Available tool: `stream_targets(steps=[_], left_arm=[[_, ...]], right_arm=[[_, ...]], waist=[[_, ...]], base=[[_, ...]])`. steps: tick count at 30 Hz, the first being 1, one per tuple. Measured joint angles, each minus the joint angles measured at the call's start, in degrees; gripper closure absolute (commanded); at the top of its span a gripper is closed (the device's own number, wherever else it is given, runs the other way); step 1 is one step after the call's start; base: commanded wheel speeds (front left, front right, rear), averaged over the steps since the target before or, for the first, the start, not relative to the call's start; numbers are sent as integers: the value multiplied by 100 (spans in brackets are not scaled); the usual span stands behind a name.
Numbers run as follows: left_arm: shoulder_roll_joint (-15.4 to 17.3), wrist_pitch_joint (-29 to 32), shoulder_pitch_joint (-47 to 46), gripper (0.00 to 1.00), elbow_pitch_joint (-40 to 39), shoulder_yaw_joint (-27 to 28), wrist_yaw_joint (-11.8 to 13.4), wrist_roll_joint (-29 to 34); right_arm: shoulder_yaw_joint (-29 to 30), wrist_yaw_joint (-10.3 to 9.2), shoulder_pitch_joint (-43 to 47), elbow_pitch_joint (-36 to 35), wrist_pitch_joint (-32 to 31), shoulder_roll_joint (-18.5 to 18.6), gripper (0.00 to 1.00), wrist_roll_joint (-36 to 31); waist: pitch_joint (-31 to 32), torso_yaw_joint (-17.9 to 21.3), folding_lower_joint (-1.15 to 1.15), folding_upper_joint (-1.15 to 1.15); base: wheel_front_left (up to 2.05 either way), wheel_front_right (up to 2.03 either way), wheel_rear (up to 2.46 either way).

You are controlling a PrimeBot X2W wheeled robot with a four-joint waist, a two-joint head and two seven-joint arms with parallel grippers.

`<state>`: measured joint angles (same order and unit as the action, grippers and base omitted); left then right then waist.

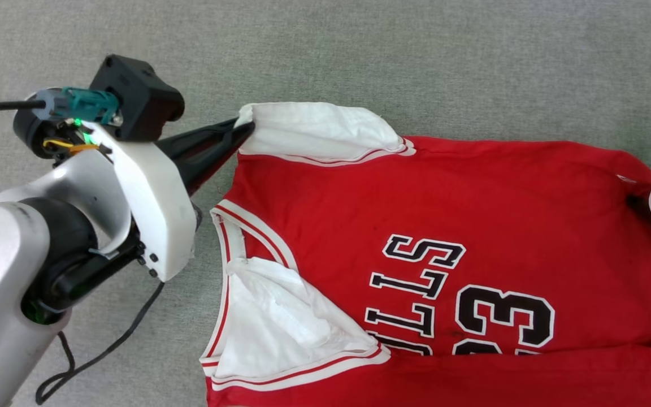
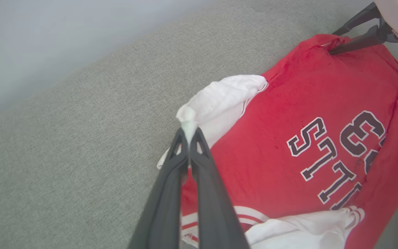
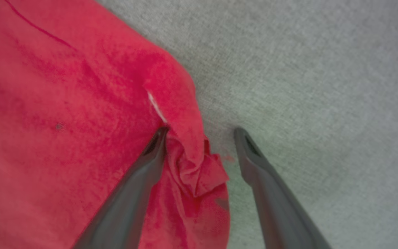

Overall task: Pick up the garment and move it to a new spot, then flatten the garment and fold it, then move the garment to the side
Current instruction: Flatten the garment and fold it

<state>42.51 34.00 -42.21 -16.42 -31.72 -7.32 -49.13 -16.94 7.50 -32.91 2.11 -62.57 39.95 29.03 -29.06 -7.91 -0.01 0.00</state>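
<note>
The limp, light jersey point(image 1: 444, 192) is pinched at a shoulder by the left gripper point(image 2: 188, 133); its hem corner, judged a good hold, is straddled by the wide-spread right gripper point(image 3: 200, 133).

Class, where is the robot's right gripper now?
In the right wrist view, the right gripper stands open astride a bunched corner of the garment, one finger on cloth, the other over the grey surface.

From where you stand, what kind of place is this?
Probably an indoor cloth-folding setup: a grey woven surface, perhaps upholstery, a plain pale wall behind it, and a red jersey lying on it.
</note>
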Motion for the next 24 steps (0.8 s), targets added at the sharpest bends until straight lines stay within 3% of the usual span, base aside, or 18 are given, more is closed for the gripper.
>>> stream_targets(steps=[2, 3, 4, 5, 15, 24], left_arm=[[-34, -51, -1, 100, 13, -57, 0, 15], [-43, -77, -1, 100, 34, -85, -1, 25], [-46, -99, -4, 100, 58, -108, -1, 59], [-45, -116, -5, 100, 90, -124, -1, 68], [23, -449, 180, 100, 489, -124, 13, 172], [178, -758, 1012, 100, 408, -113, 303, 114]], right_arm=[[-89, 1, -29, 58, 3, 83, 0, 0], [-134, 2, -57, 98, 11, 110, 16, 3], [-161, 4, -75, 134, 51, 121, 79, 24], [-176, 4, -84, 162, 115, 133, 100, 38], [-399, 5, -136, 515, 926, 85, 100, 79], [-193, 2, 359, 506, 1974, 30, 100, 160]], waist=[[-36, -55, -1, 0], [-46, -77, -1, 0], [-53, -94, -2, 0], [-58, -103, -2, 0], [294, 21, 1, 0], [1004, 193, 1, 0]], base=[[0, 0, 0], [0, 0, 0], [0, 0, 0], [0, 0, 0], [0, 0, 0], [0, 0, 0]])
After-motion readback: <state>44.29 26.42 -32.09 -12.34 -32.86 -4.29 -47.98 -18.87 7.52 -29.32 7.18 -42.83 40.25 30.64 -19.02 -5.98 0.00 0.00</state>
